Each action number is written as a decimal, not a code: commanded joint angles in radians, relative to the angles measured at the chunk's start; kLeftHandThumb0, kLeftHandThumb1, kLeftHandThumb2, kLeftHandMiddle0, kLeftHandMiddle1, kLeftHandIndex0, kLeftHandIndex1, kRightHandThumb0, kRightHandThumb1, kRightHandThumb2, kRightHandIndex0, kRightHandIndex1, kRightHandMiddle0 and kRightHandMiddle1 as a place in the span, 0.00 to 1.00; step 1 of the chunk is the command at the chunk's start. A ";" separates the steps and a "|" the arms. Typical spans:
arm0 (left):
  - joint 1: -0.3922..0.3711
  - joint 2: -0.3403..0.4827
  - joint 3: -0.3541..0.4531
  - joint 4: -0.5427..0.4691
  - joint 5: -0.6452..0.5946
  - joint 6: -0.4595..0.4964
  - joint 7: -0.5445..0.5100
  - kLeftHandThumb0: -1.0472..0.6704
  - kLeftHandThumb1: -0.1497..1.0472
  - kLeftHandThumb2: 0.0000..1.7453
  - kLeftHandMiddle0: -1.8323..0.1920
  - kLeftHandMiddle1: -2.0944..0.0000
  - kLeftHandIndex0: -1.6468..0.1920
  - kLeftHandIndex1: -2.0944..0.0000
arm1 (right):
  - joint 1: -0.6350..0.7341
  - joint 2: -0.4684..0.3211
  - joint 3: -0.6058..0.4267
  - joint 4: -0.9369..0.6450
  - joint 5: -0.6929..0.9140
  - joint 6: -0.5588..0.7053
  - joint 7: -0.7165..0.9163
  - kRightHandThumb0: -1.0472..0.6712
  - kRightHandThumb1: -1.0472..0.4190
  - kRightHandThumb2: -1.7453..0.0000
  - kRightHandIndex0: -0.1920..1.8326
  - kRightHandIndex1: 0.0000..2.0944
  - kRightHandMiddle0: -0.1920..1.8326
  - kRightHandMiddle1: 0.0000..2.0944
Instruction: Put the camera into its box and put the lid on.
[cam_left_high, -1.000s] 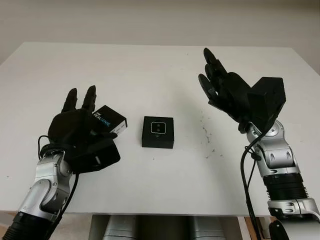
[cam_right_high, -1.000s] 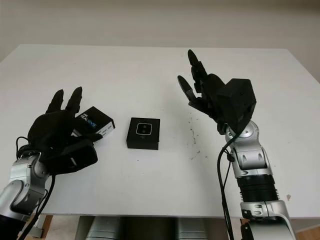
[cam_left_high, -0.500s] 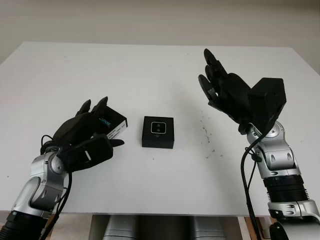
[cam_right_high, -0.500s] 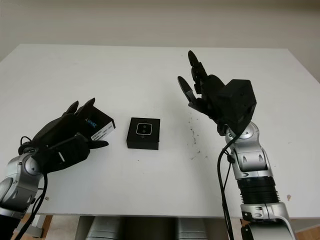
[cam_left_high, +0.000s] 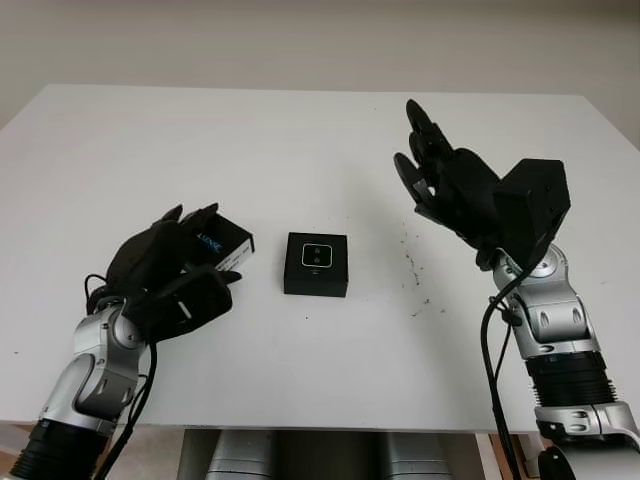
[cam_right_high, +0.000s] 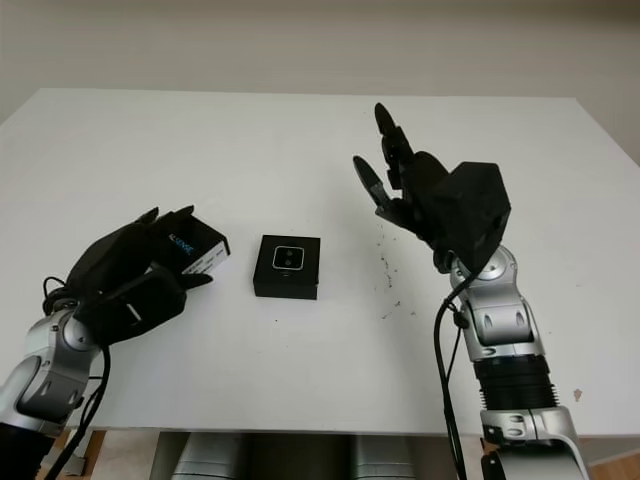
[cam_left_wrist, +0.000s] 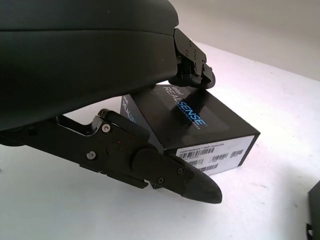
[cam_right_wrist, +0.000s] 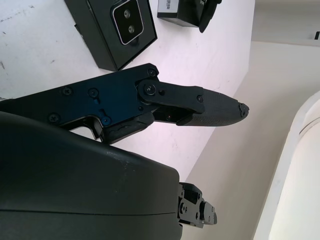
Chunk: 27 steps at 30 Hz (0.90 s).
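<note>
Camera (cam_left_high: 316, 254): seated face-up in its open black box (cam_left_high: 316, 265), which lies flat on the white table (cam_left_high: 300, 150) near the middle, a little toward the robot. The lens window faces upward; the box has no cover on it. Lid (cam_left_high: 222, 244): a black sleeve with white lettering on top and a white barcode label on its near side, lying on the table to the left of the box, apart from it. Left hand (cam_left_high: 170, 270): positioned over the near-left part of the lid, two fingers curled onto its top surface, as the left wrist view confirms with a fingertip (cam_left_wrist: 192, 75) touching the printed face and the thumb (cam_left_wrist: 175, 175) lying along the labelled side. The lid sits level on the table; the hand is closing around it, but a firm grip cannot be confirmed. Right hand (cam_left_high: 450, 185): raised above the table to the right of the box, well apart from it, open and holding nothing. Small dark specks (cam_left_high: 412, 270) mark the table surface between the box and the right arm.
</note>
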 joint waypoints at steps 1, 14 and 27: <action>-0.008 0.007 -0.021 0.034 0.017 0.001 0.000 0.37 0.90 0.03 0.81 0.95 0.72 0.94 | 0.002 -0.002 -0.008 -0.022 0.007 -0.007 0.006 0.22 0.00 0.68 0.01 0.01 0.03 0.03; -0.026 0.016 -0.032 0.171 -0.008 -0.177 0.104 0.55 0.89 0.03 0.78 0.46 0.57 0.75 | 0.004 -0.003 -0.013 -0.067 0.013 0.041 0.008 0.19 0.00 0.68 0.01 0.02 0.03 0.03; 0.033 0.021 0.126 0.077 -0.324 -0.433 0.107 0.56 0.93 0.03 0.73 0.32 0.72 0.34 | 0.009 -0.004 -0.013 -0.053 0.020 0.004 0.025 0.22 0.00 0.69 0.00 0.02 0.03 0.03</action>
